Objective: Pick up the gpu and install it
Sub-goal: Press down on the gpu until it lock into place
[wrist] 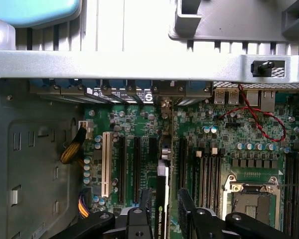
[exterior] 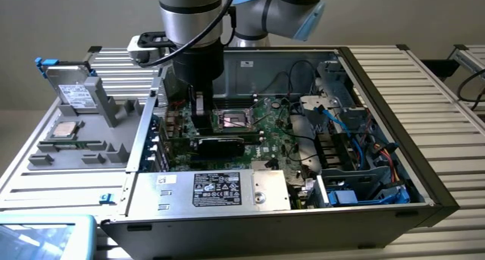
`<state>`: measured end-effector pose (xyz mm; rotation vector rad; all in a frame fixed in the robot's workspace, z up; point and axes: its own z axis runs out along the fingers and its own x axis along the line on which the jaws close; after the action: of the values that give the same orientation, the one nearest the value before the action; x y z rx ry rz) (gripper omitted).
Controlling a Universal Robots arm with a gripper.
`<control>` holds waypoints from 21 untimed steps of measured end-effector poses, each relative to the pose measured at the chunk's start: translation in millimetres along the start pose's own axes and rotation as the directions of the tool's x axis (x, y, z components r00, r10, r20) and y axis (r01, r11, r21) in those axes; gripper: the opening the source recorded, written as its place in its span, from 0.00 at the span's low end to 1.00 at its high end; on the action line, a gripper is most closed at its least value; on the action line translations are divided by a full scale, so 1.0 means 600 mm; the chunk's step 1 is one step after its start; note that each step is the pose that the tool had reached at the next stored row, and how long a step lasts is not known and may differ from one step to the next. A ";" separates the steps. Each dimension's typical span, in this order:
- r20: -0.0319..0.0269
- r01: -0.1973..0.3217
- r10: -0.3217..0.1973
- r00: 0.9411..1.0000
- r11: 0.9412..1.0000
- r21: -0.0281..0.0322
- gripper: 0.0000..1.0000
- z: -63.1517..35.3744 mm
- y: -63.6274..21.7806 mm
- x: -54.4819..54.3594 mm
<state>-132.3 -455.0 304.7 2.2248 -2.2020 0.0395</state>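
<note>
Nearest the onlooker, at the front of the open computer case (exterior: 424,175), sits the power supply (exterior: 216,191) with its white label facing up. Just behind it, the graphics card (exterior: 220,142) stands on edge over the motherboard (exterior: 276,143), black cooler side toward the front, in line with the expansion slots (wrist: 135,167). Whether the card is fully seated cannot be told.

Directly above the card, the gripper (exterior: 199,113) hangs from the arm (exterior: 193,21) and reaches down into the case. In the wrist view the gripper (wrist: 164,216) has one black finger (wrist: 137,221) on each side of the card's top edge (wrist: 162,206), but the jaws are not clamped on the card.

Beyond the card lies the bare processor socket (exterior: 233,120), with memory slots (wrist: 204,172) beside it in the wrist view. Blue cables (exterior: 356,129) and drive bays occupy the case toward the exterior view's right.

Outside the case, toward the exterior view's left, a grey holder tray (exterior: 76,152) carries a processor (exterior: 63,130) and an upright hard drive (exterior: 74,92).
</note>
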 end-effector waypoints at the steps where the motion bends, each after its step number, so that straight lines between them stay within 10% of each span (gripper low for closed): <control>1: 0.000 0.000 0.000 1.000 1.000 0.000 0.36 0.000 0.000 0.000; 8: -0.001 0.000 0.000 1.000 1.000 0.000 0.12 0.000 0.000 0.000; 9: -0.004 0.000 0.000 1.000 1.000 -0.008 0.12 0.000 0.000 0.000; 12: -0.005 0.000 0.000 1.000 0.998 -0.060 0.12 0.000 0.000 -0.002; 21: -0.004 -0.039 0.038 0.999 0.997 -0.061 0.12 0.019 0.000 -0.009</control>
<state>-132.4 -450.1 293.1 2.1497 -2.2129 -0.0241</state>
